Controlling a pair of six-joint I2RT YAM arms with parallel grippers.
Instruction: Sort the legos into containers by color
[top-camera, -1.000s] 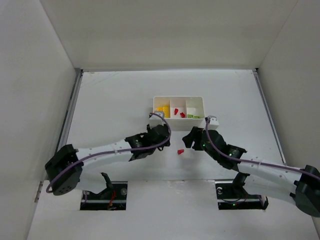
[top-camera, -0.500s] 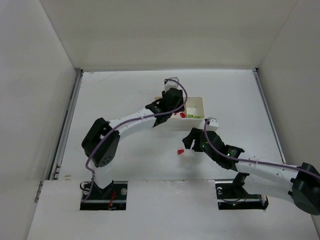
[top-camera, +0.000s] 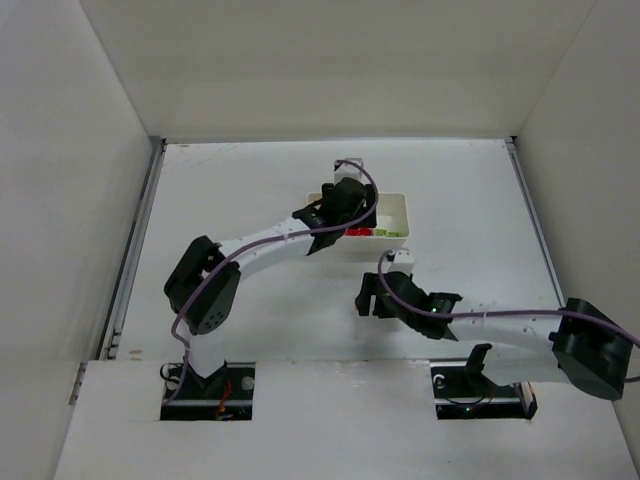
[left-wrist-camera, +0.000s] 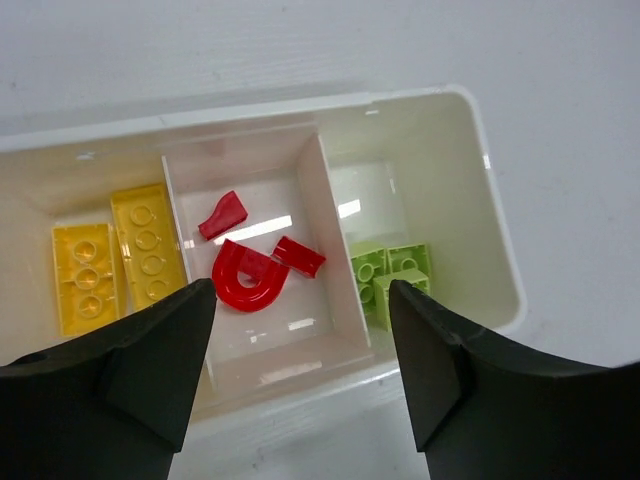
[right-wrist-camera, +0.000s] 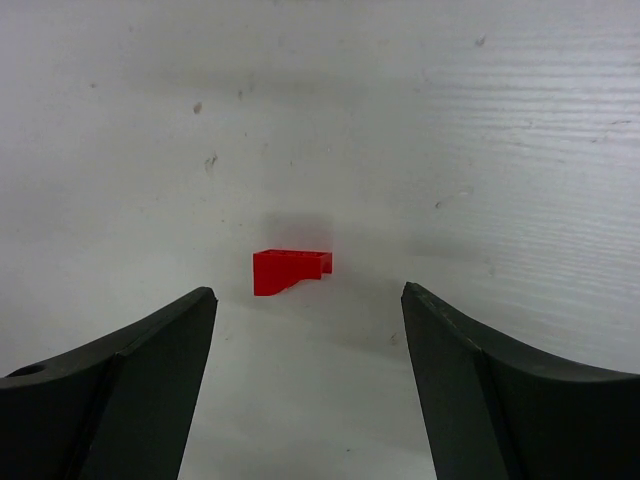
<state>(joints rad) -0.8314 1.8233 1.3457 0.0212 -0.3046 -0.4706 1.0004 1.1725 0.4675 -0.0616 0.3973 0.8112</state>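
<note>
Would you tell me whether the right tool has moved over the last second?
Yes: the right tool slid down-left in the top view, away from the white tray.

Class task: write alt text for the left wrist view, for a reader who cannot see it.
A white three-compartment tray seen from above: two yellow bricks left, three red pieces middle, green bricks right. The open left gripper hovers over it.

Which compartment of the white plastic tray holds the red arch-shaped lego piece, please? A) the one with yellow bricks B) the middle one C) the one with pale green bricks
B: the red arch-shaped lego piece lies in the middle compartment of the white plastic tray, between the yellow bricks and pale green bricks.
</note>
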